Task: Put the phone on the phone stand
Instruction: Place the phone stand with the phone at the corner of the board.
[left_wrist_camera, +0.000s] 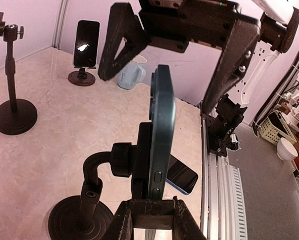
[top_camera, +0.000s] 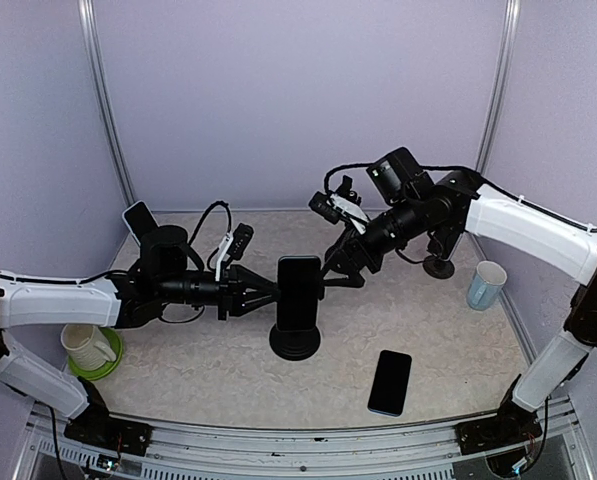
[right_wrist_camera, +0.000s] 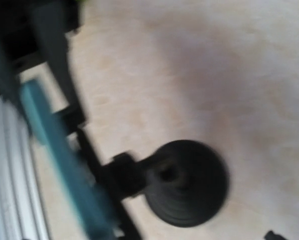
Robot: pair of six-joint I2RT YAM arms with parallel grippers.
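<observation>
A dark teal phone (top_camera: 299, 290) stands upright in the cradle of a black round-based phone stand (top_camera: 295, 342) at the table's middle. In the left wrist view the phone (left_wrist_camera: 163, 125) shows edge-on against the cradle and stand (left_wrist_camera: 79, 215). My left gripper (top_camera: 270, 291) comes from the left, its fingers (left_wrist_camera: 124, 222) closed on either side of the phone's edge and cradle. My right gripper (top_camera: 340, 268) is just right of the phone, open and empty, its fingers (left_wrist_camera: 116, 45) spread wide. The right wrist view is blurred and shows the phone (right_wrist_camera: 54, 150) and stand base (right_wrist_camera: 187, 182).
A second phone (top_camera: 389, 381) lies flat at the front right. Another phone sits on a stand (top_camera: 138, 220) at the back left. A phone on a stand (top_camera: 438, 265) and a pale cup (top_camera: 486, 285) are at the right. A mug on a green coaster (top_camera: 86, 348) is at the left.
</observation>
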